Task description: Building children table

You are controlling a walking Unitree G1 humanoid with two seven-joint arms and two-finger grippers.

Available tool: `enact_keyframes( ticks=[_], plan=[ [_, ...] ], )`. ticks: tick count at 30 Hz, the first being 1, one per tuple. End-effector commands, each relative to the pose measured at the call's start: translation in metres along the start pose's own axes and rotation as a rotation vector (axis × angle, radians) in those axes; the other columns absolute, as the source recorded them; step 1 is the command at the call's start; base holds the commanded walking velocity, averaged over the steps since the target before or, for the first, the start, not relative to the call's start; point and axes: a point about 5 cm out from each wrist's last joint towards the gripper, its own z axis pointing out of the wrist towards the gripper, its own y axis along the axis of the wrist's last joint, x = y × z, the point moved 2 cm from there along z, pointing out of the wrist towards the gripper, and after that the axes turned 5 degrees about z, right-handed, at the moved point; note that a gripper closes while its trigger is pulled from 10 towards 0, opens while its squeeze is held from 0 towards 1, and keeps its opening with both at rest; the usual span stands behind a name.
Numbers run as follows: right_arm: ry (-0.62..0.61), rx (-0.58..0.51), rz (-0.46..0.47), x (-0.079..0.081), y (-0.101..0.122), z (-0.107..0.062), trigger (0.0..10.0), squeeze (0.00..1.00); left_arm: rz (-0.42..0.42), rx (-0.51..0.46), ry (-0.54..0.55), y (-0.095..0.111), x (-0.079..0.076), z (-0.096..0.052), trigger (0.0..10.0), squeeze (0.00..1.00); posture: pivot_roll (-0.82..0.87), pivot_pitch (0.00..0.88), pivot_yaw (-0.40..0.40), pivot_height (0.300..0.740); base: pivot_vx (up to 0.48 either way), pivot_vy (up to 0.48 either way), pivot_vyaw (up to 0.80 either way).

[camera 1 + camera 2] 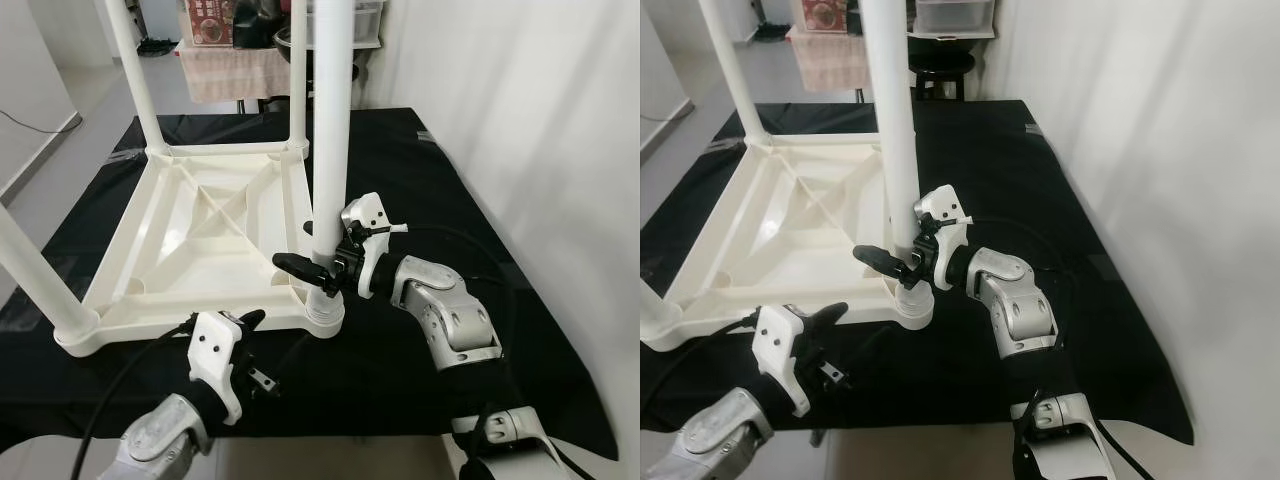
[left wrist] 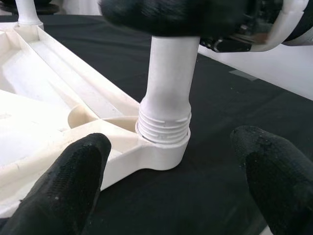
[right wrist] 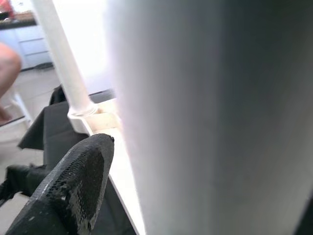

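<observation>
Nearest us, our left tool (image 1: 250, 325) hovers with fingers spread beside the upturned white table (image 1: 215, 235) on the black surface (image 1: 440, 190). Our right tool (image 1: 318, 272) has its open fingers around the near leg (image 1: 330, 130), standing upright in its corner socket.

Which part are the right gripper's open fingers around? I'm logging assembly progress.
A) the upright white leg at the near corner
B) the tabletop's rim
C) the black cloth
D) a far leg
A: the right gripper has its fingers around the near-corner leg, just above its threaded socket.
</observation>
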Motion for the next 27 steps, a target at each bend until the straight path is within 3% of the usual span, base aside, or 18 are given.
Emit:
enact_keyframes(
  ticks=[1,4,5,10,11,17,18,19,20,21,22,24,25,26,27],
  plan=[
    [0.079,-0.004,-0.019,0.004,0.002,0.007,10.0,0.00,0.000,0.011,-0.007,-0.004,-0.001,0.000,10.0,0.00,0.06,0.015,-0.054,0.740,0.000,0.000,0.00],
    [0.174,0.032,-0.033,0.001,0.003,0.015,10.0,0.00,-0.003,0.010,-0.011,-0.005,-0.002,0.001,10.0,0.00,0.08,0.012,-0.064,0.740,0.000,0.000,0.00],
    [0.199,0.044,-0.035,-0.001,0.004,0.018,3.1,0.00,-0.007,0.009,-0.013,-0.006,-0.002,0.001,10.0,0.00,0.08,0.011,-0.067,0.740,0.000,0.000,0.00],
    [0.215,0.049,-0.037,-0.002,0.004,0.020,3.1,0.00,-0.008,0.009,-0.014,-0.007,-0.003,0.001,10.0,0.00,0.09,0.010,-0.072,0.740,0.000,0.000,0.00],
    [0.225,0.058,-0.030,-0.004,0.003,0.020,0.0,0.00,-0.009,0.009,-0.014,-0.007,-0.003,0.001,10.0,0.00,0.09,0.006,-0.074,0.740,0.000,0.000,0.00],
    [0.197,0.077,-0.020,-0.011,-0.004,0.017,0.0,0.00,-0.011,0.007,-0.013,-0.008,-0.004,0.001,10.0,0.00,0.08,0.001,-0.070,0.740,0.000,0.000,0.00],
    [0.117,0.106,-0.022,-0.018,-0.012,0.011,0.0,0.00,-0.013,0.006,-0.015,-0.009,-0.005,0.001,10.0,0.00,0.07,0.002,-0.071,0.740,0.000,0.000,0.00],
    [0.117,0.106,-0.022,-0.018,-0.012,0.011,0.0,0.00,-0.013,0.006,-0.015,-0.009,-0.005,0.001,10.0,0.00,0.07,0.002,-0.071,0.740,0.000,0.000,0.00],
    [0.016,0.149,-0.045,-0.026,-0.022,0.003,0.0,0.00,-0.014,0.004,-0.017,-0.009,-0.005,0.001,10.0,0.00,0.07,0.003,-0.072,0.740,0.000,0.000,0.00],
    [0.016,0.149,-0.045,-0.026,-0.022,0.003,0.0,0.00,-0.014,0.004,-0.017,-0.009,-0.005,0.001,10.0,0.00,0.07,0.003,-0.072,0.740,0.000,0.000,0.00],
    [-0.082,0.189,-0.057,-0.031,-0.033,-0.004,0.0,0.00,-0.015,0.002,-0.018,-0.009,-0.005,0.001,10.0,0.00,0.06,0.007,-0.077,0.740,0.000,0.000,0.00],
    [-0.082,0.189,-0.057,-0.031,-0.033,-0.004,0.0,0.00,-0.015,0.002,-0.018,-0.009,-0.005,0.001,10.0,0.00,0.06,0.007,-0.077,0.740,0.000,0.000,0.00],
    [-0.458,0.163,0.023,-0.040,-0.047,-0.012,0.0,0.00,-0.015,0.000,-0.019,-0.008,-0.005,0.000,10.0,0.00,0.04,0.013,-0.078,0.740,0.000,0.000,0.00],
    [-0.740,0.161,0.092,-0.045,-0.058,-0.027,0.0,0.00,-0.014,-0.002,-0.019,-0.007,-0.004,0.000,10.0,0.00,0.04,0.013,-0.078,0.740,0.000,0.000,0.00],
    [-0.823,0.178,0.168,-0.018,-0.075,-0.033,0.0,0.00,-0.012,-0.004,-0.020,-0.007,-0.002,0.000,10.0,0.00,0.03,0.022,-0.062,0.740,0.000,0.000,0.00]
  ],
)
